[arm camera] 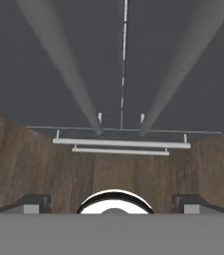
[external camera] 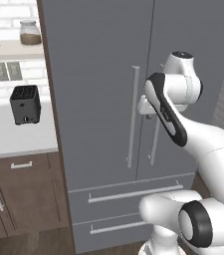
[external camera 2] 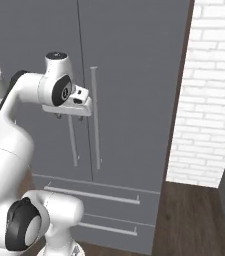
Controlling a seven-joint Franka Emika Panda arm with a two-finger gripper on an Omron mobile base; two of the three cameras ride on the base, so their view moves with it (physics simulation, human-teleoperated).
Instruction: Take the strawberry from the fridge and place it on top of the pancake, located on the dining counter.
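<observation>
Tool (external camera 2: 66, 117) before shut fridge (external camera: 98, 74)

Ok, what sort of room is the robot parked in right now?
A home kitchen, by the look: a tall grey two-door fridge with its doors shut, a white counter over brown cabinets, and a black toaster.
</observation>
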